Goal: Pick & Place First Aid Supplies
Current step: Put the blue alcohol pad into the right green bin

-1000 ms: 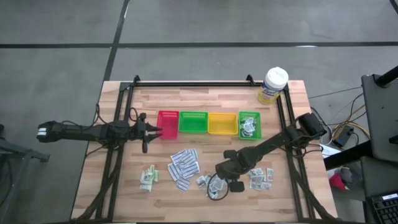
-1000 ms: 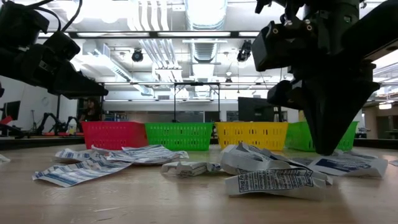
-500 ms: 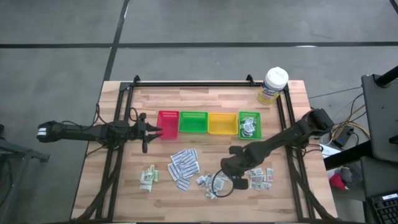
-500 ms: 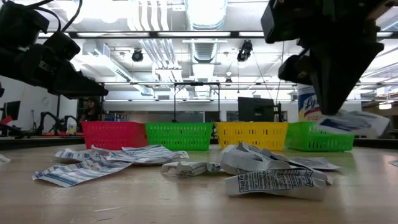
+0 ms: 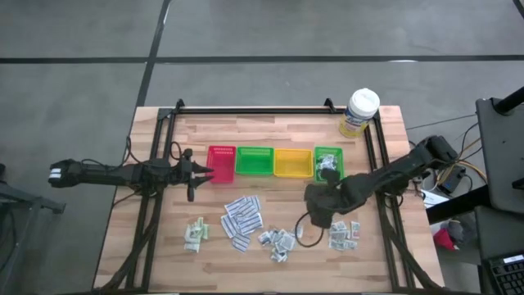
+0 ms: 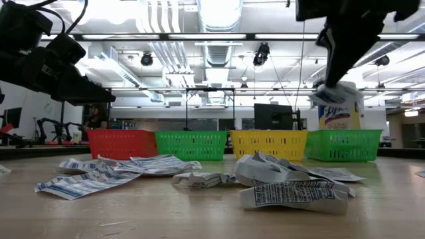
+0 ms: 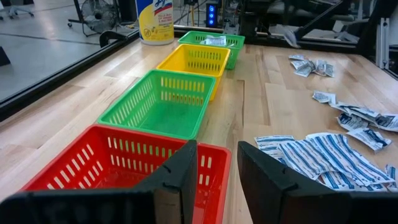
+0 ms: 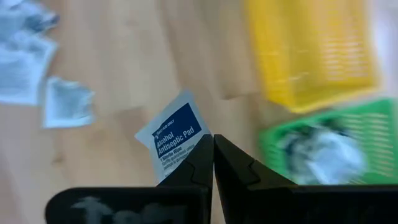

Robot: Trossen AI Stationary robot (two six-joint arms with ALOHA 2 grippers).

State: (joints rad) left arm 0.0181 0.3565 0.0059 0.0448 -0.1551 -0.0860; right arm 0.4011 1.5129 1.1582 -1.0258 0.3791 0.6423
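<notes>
My right gripper [image 8: 213, 146] is shut on one first aid packet, a white-and-blue alcohol pad [image 8: 175, 141]. It hangs in the air [image 6: 334, 93] near the small green tray [image 5: 328, 164], which has packets in it. More supplies lie on the wood: white printed strips [image 5: 241, 220], pale green sachets [image 5: 195, 234], grey-white squares [image 5: 278, 242] and other packets [image 5: 344, 233]. My left gripper [image 7: 214, 180] waits open at the near edge of the red tray [image 5: 221, 163], with nothing between its fingers. My right gripper pinches the alcohol pad by its near edge [image 8: 189, 157] between the two fingertips. The fingers slant steeply down from above. The pad is lifted clear of the table and sticks out past the fingertips.
Red, green [image 5: 254, 161], yellow [image 5: 292, 162] and small green trays stand in a row across the table's middle. A white-lidded, yellow-labelled tub [image 5: 359, 112] stands at the far right corner. A black frame rail [image 5: 381, 172] runs along each side.
My right gripper has risen from the heap of packets with the alcohol pad, which is now lifted clear. It has moved toward the far right, nearer the small green tray, and has turned at the wrist. It has stayed shut.
</notes>
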